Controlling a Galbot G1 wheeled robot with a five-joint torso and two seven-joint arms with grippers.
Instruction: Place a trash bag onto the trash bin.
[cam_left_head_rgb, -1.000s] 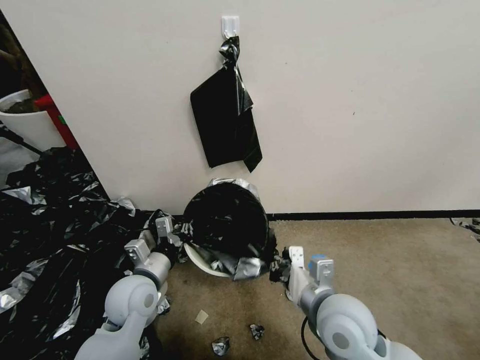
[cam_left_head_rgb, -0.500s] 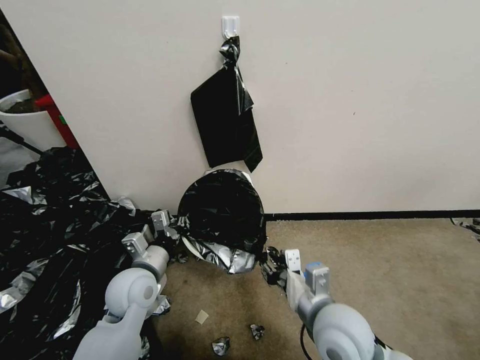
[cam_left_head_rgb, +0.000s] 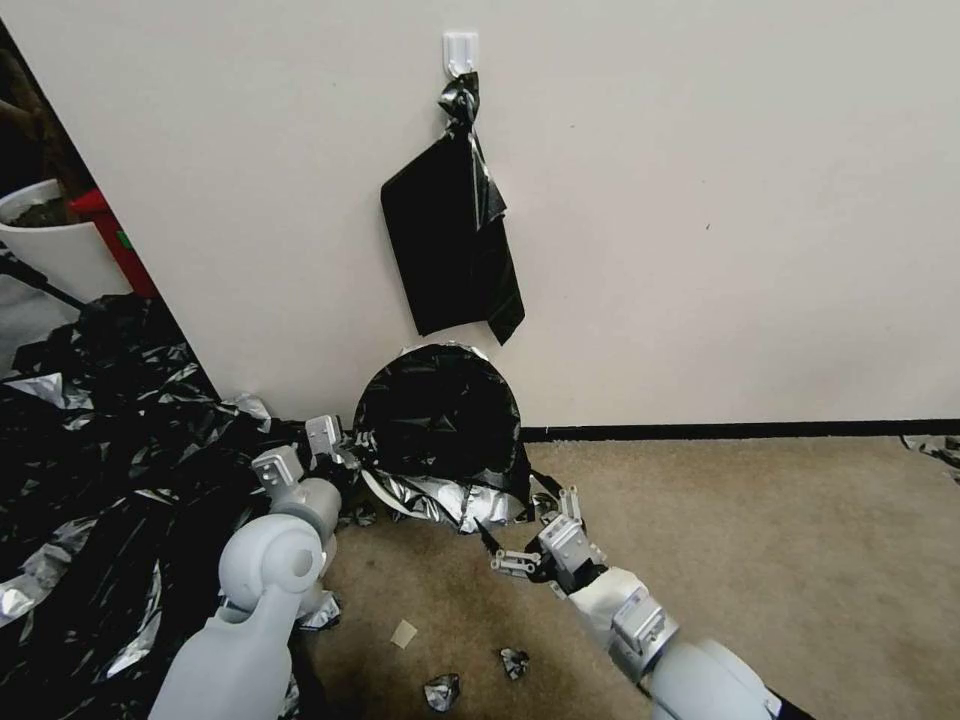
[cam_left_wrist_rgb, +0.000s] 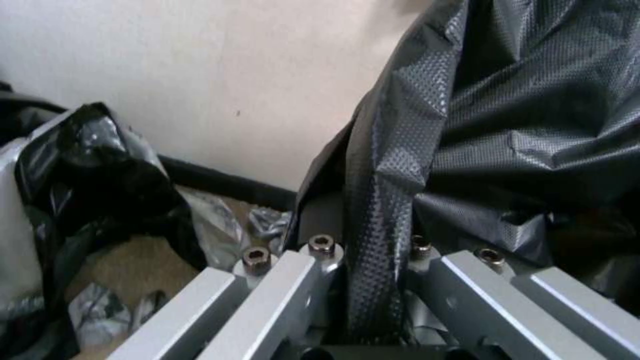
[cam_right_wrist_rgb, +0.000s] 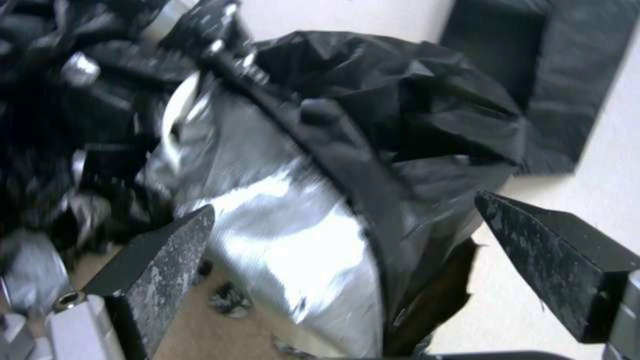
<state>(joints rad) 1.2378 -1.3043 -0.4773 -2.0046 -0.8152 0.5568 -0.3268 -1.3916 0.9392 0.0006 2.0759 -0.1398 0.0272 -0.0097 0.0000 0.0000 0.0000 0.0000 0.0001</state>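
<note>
The trash bag (cam_left_head_rgb: 440, 425) is stretched over the trash bin (cam_left_head_rgb: 376, 492), which is tipped on the carpet with its mouth facing me and leans at the wall. A sliver of cream rim (cam_right_wrist_rgb: 175, 107) shows under the plastic. My left gripper (cam_left_head_rgb: 338, 452) sits at the bin's left side, shut on a strip of the bag (cam_left_wrist_rgb: 373, 210) that runs between its fingers (cam_left_wrist_rgb: 320, 250). My right gripper (cam_left_head_rgb: 536, 530) stands open just off the bin's lower right. Its black pads (cam_right_wrist_rgb: 167, 250) straddle the silvery skirt of the bag (cam_right_wrist_rgb: 287, 235) without touching it.
A flat black bundle (cam_left_head_rgb: 450, 240) hangs from a white hook (cam_left_head_rgb: 461, 50) on the wall above the bin. A wide heap of black plastic (cam_left_head_rgb: 100, 480) covers the floor at left, with a white tub (cam_left_head_rgb: 50, 245) behind it. Small scraps (cam_left_head_rgb: 440, 690) lie on the carpet.
My right gripper has let go of the bag, opened and turned. The bagged bin has tipped up and back toward the wall. My left gripper has stayed on the bag's left edge.
</note>
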